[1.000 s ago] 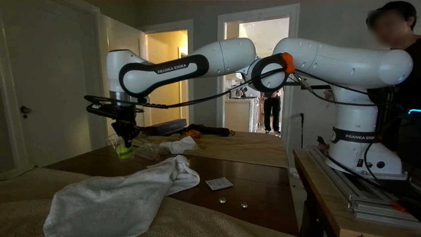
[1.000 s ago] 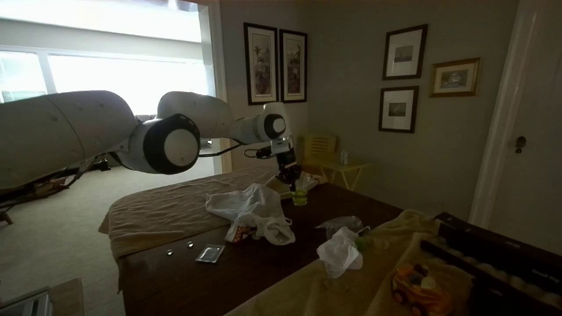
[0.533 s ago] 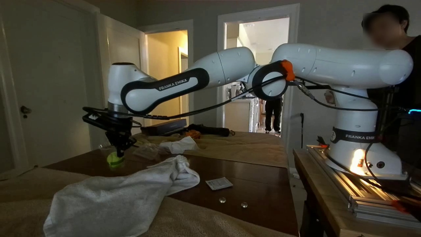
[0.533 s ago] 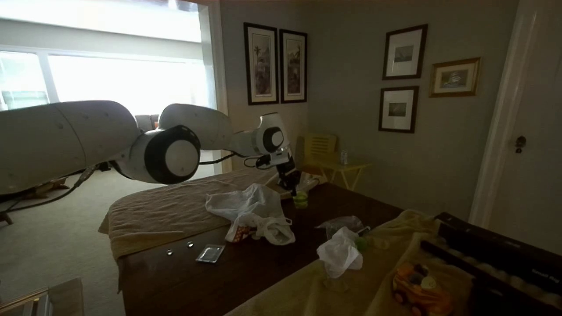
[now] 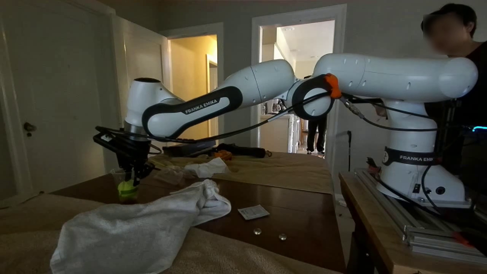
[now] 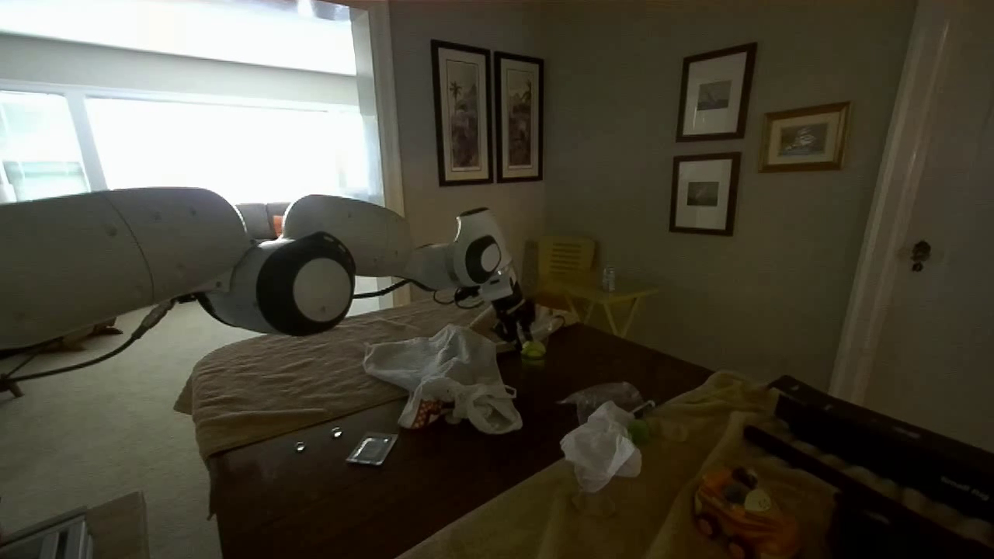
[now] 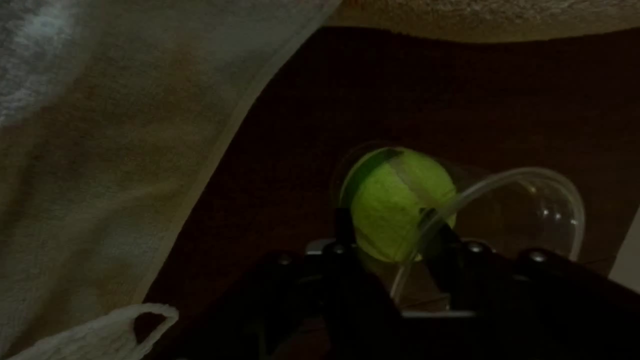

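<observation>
Tennis ball (image 5: 127,189) and clear plastic cup (image 5: 118,177) showed at the left of the frame in an exterior view, directly under the gripper (image 5: 132,181). The ball sat low inside the cup, presumably because the walls confined it and kept it from rolling off. The robot arm reached over the dark wooden table (image 5: 300,213) with its wrist bent, so that the gripper pointed down at the cup. A white cloth (image 5: 129,232) sprawled across the lower left, and a foil packet (image 5: 253,212) lay flat right of centre.

In an exterior view, the ball appeared near the middle of the frame (image 6: 533,349), up and to the right of the cloth, too small for the grip to be judged. An orange toy car (image 6: 765,532) stood at the lower right on a tan blanket (image 6: 536,520), whose folds probably steadied its wheels.

In the wrist view, the ball lay just right of centre. Two fingers (image 7: 442,255) rose from the bottom edge, partly parted, with the cup's rim running between them. They seemed to straddle the wall, likely because a thin edge gave them somewhere narrow to pinch; no firm hold showed, and contact could not be told.
</observation>
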